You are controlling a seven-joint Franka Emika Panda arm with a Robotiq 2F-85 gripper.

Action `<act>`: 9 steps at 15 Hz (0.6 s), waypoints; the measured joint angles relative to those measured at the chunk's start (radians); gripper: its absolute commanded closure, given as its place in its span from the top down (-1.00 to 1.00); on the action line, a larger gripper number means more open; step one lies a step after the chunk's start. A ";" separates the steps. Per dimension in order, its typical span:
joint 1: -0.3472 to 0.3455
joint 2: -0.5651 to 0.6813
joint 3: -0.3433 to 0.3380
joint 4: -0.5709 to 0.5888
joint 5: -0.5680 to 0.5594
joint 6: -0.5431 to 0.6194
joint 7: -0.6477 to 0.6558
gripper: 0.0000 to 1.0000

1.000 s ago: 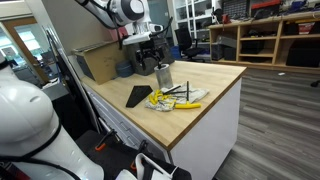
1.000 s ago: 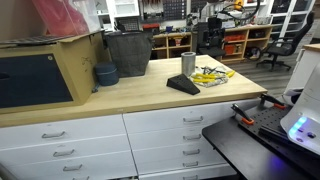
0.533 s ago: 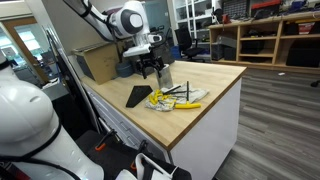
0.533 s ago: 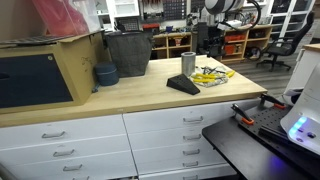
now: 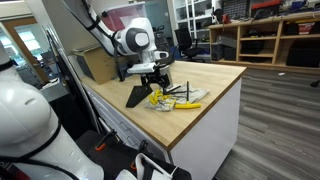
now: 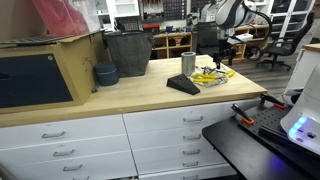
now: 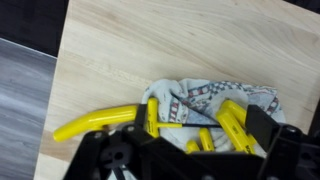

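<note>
While your gripper (image 7: 185,158) hangs above the wooden counter (image 7: 150,40) with jaws spread and empty, the yellow-handled tool (image 7: 95,123) lies at its 10 o'clock in the wrist view | long axis: 9 to 3 o'clock | resting: partly on patterned cloth (image 7: 200,95)

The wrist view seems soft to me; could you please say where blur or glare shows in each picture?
Wrist view: the gripper is a dark, unfocused mass at the bottom; the yellow tool and cloth are evenly lit, slightly soft. In an exterior view, the white shape in front is blurred and the window washed out.
</note>
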 measured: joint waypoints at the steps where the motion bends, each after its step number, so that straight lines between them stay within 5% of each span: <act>1: -0.012 0.015 -0.010 0.000 0.012 0.009 0.000 1.00; 9: -0.060 0.130 -0.031 0.034 0.167 0.100 0.014 1.00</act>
